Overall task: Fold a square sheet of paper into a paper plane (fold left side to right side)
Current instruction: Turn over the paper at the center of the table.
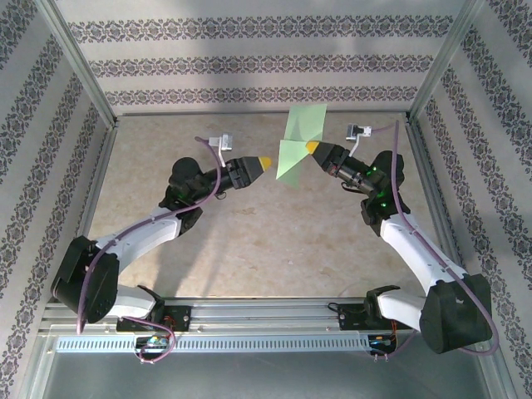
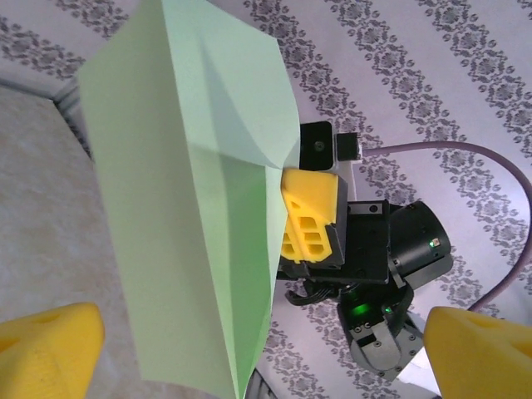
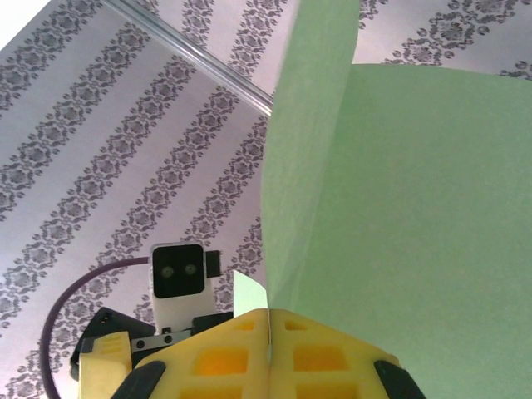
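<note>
One creased green sheet of paper, held above the surface at 12 o'clock in top view. Right end effector clamps its edge. Left end effector gapes wide just beside it at 9 o'clock

The square sheet of paper, pale green and plain, is creased into angled flaps and stands upright in the air over the surface, one edge pinched in the right jaws

Bright even light, soft shadows
</note>
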